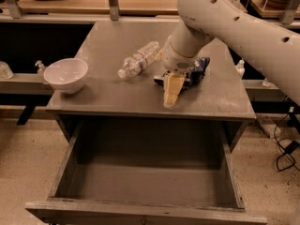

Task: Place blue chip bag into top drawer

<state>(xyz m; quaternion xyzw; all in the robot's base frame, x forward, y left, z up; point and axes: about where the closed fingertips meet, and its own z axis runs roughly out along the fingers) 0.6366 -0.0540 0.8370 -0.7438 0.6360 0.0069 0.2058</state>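
Observation:
The blue chip bag, dark navy and crumpled, lies on the right half of the grey cabinet top. My gripper points down at the bag's left end, over the top's front part, and its cream tip covers that end. The white arm reaches in from the upper right. The top drawer is pulled out wide below the cabinet top, and its grey inside holds nothing.
A clear plastic water bottle lies left of the gripper. A white bowl stands at the top's left edge. A wooden bench runs along the back. Cables lie on the floor at the right.

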